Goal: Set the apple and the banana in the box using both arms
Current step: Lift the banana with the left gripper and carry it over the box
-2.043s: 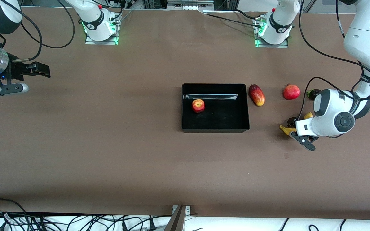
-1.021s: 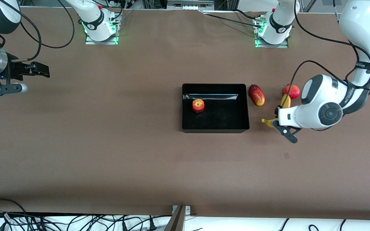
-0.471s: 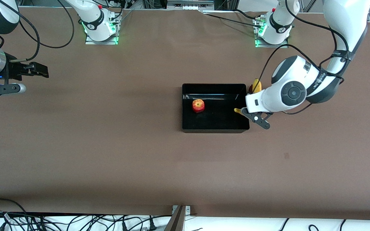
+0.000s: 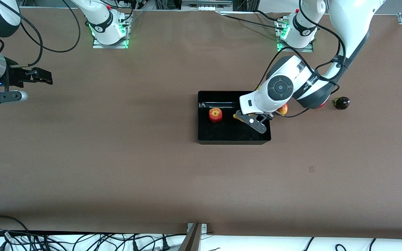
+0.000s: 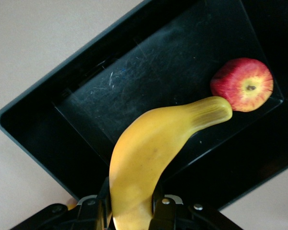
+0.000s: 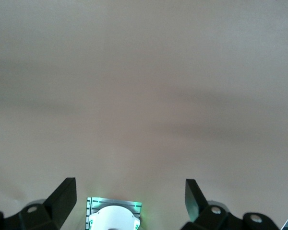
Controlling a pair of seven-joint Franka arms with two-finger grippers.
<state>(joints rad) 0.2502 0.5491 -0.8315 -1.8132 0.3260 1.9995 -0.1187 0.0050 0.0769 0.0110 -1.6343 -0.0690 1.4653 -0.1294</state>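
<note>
Even, soft light from above falls on the brown table [image 4: 117, 157], with only faint shadows. The glossy black box [image 4: 234, 139] shows a pale glare streak on its inner wall (scratches catch light in the left wrist view). The right wrist view looks hazy, with diffuse shadow bands

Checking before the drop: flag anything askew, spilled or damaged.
Nothing stands out. The left gripper holds the banana intact over the box; the apple sits whole inside. The right gripper waits open.
</note>
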